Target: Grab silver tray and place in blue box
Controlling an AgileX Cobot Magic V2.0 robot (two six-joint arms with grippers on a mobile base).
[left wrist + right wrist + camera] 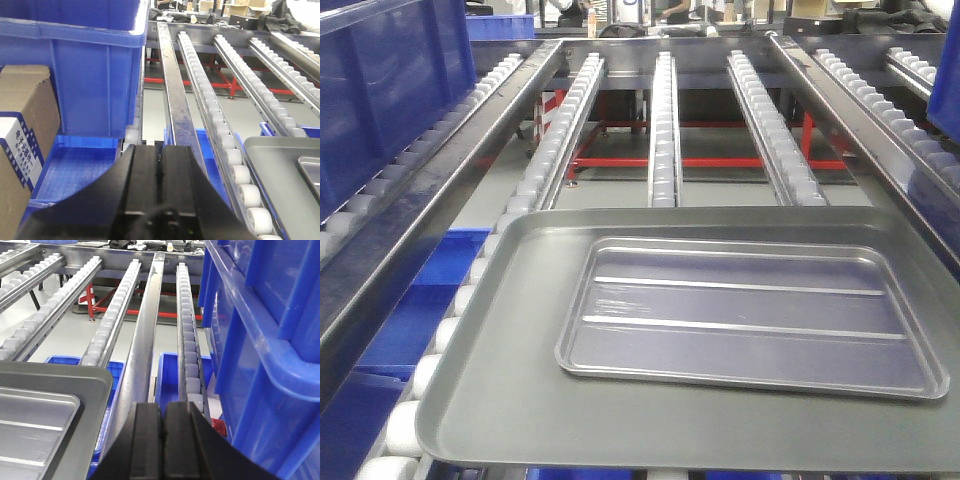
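**Ana:** Where was the silver tray [750, 320] at that point?

**Ben:** It lay flat inside the larger grey tray [490, 390], pushed toward that tray's 3 o'clock side. Both sat on the roller rails [663, 130], low in the front view. Neither arm was touching it.

**Ana:** And the fingers?

**Ben:** The left gripper [161, 152] had its fingers pressed together on nothing, and so did the right gripper [163, 410]. From the right wrist the silver tray's corner was at 8 o'clock. From the left wrist only a sliver of it showed, at 4 o'clock.

**Ana:** The blue box?

**Ben:** A deep blue box [380, 100] stood at 10 o'clock in the front view, on the left lane beside a cardboard carton [20, 125]. Another blue bin [265, 340] filled the right wrist's 3 o'clock side. I couldn't tell which of them was meant.

**Ana:** So how would you have done the grab well?

**Ben:** I'd have spread the fingers first, then come down on the raised rim of the inner tray only, with one finger inside it and one in the gap between the two rims. That gap looked narrow on the 3 o'clock side and wide at 9 o'clock, so the left short edge seemed the safer bite. Pinch too low and the grey tray might have come up with it. I'd have lifted level, since thin metal probably slips.
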